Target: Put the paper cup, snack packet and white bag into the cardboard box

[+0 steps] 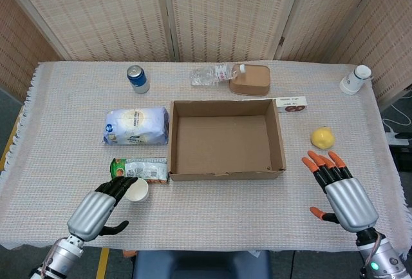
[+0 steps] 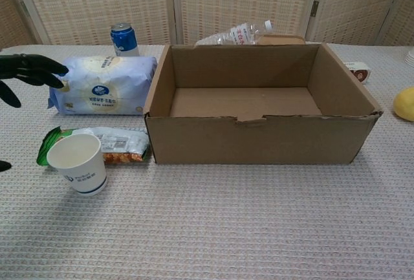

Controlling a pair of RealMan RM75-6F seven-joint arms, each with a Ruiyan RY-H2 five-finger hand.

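The left hand (image 1: 96, 211) hovers with its black fingers (image 2: 32, 70) spread and holding nothing, fingertips well above and to the left of the upright white paper cup (image 1: 136, 189). The cup stands against the crinkly green snack packet (image 1: 140, 169), with the soft, pillow-shaped white bag (image 1: 136, 126) behind it. Beside them sits the empty, open-topped cardboard box (image 1: 225, 139), and past it the right hand (image 1: 340, 189) hangs with orange-tipped fingers (image 1: 322, 163) wide and empty near a yellow fruit (image 1: 322, 138).

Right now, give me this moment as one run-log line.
left hand: open, near paper cup, no grip | right hand: open, idle | snack packet, white bag: on table | cardboard box: empty
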